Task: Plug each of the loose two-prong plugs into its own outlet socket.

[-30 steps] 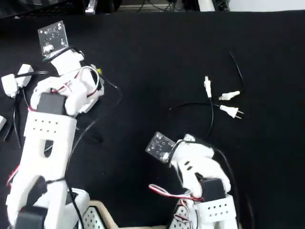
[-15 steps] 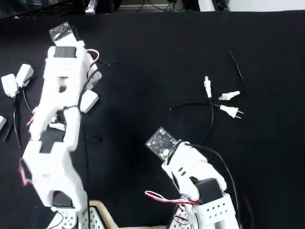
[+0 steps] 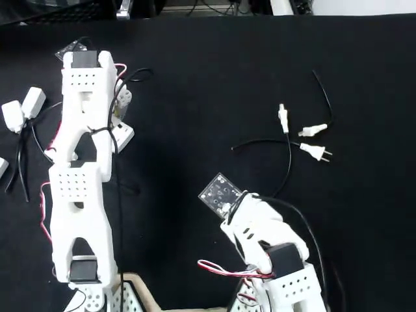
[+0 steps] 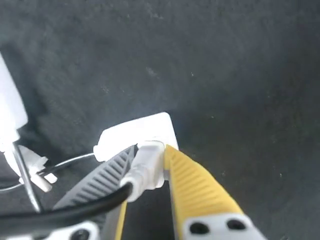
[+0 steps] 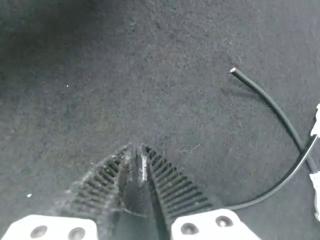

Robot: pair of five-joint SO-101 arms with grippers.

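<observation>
The worry sits at the left of the table. The left gripper is clamped on a white two-prong plug, whose nose is butted against a white socket block. I cannot tell whether the prongs are in the slots. That block lies loose on the black cloth, so a push slightly off-line would likely shove or tip it instead of seating the plug. The plug's black cord, running past the grey finger, could also drag it askew.

The left wrist view gives that grasp, which the left arm covers from above. The high view adds three spare socket blocks at the left edge and three loose plugs at right of centre, well apart from both arms. The right gripper is pinched closed on nothing over bare cloth, near a cut cord end.
</observation>
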